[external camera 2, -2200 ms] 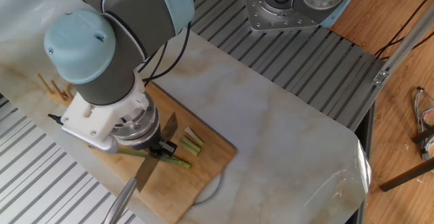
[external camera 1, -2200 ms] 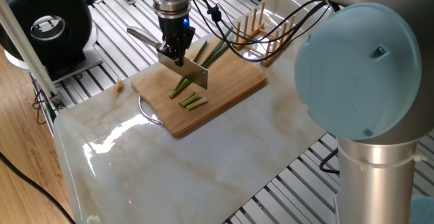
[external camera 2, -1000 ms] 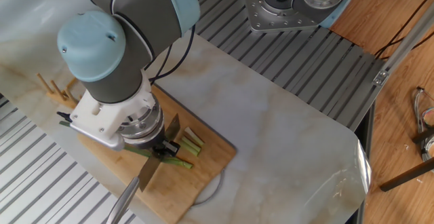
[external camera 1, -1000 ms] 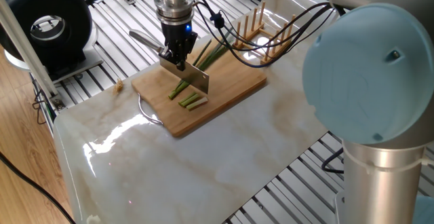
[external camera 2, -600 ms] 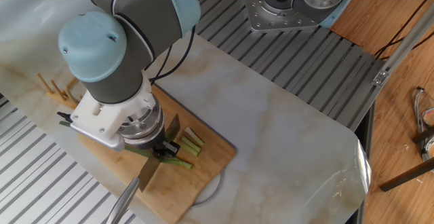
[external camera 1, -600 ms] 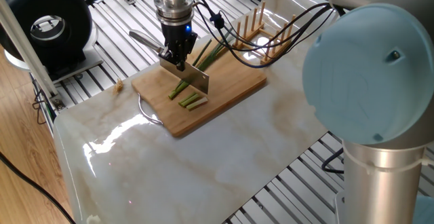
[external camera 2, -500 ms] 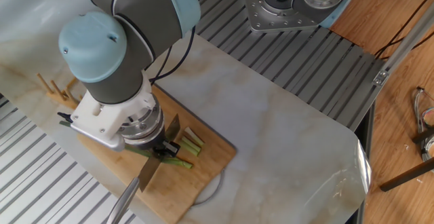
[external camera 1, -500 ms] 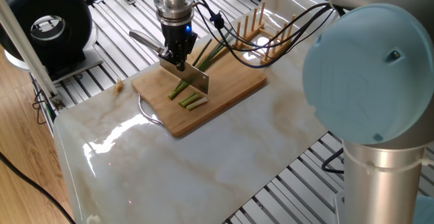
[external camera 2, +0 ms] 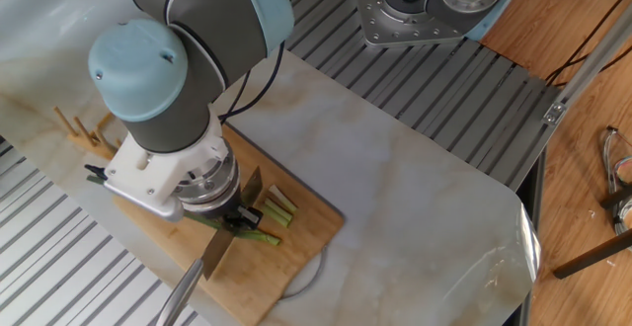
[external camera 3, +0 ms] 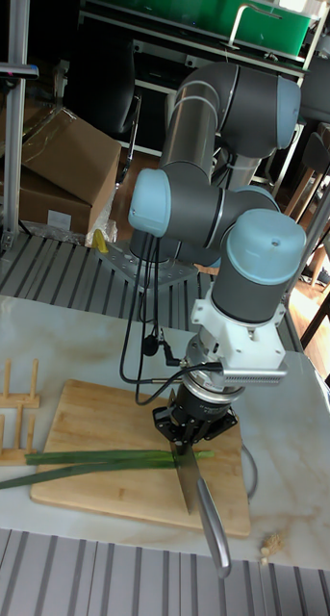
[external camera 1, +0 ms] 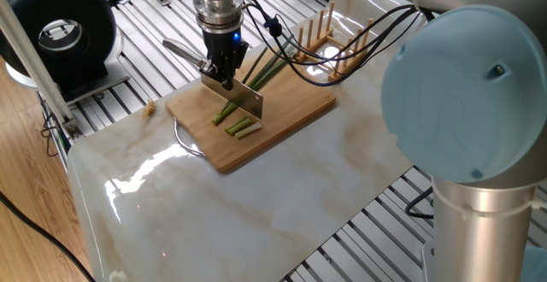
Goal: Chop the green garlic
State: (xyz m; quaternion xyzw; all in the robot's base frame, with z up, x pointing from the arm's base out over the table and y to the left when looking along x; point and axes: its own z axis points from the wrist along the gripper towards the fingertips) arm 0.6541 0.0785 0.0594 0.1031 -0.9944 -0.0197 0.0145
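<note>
While the gripper (external camera 1: 224,75) is pinching the knife (external camera 1: 242,99) with its fingers pressed against the blade's upper edge, the blade is resting edge-down across the green garlic (external camera 1: 261,68) on the cutting board (external camera 1: 291,113). One knife, handle sticking out to the far left in one fixed view and toward the near edge in the tall fixed view. One board, sitting on the marble table (external camera 1: 256,205). The garlic is lying across the board, with its leaves running off the far right edge toward the wooden rack (external camera 1: 329,36); the tall fixed view is showing two long leaves (external camera 3: 88,463). Cut pieces (external camera 1: 243,127) are lying just beside the blade on the near side: one pale one, plus greener bits closer to the blade; exact count is unclear. One rack, touching the board's far corner.
</note>
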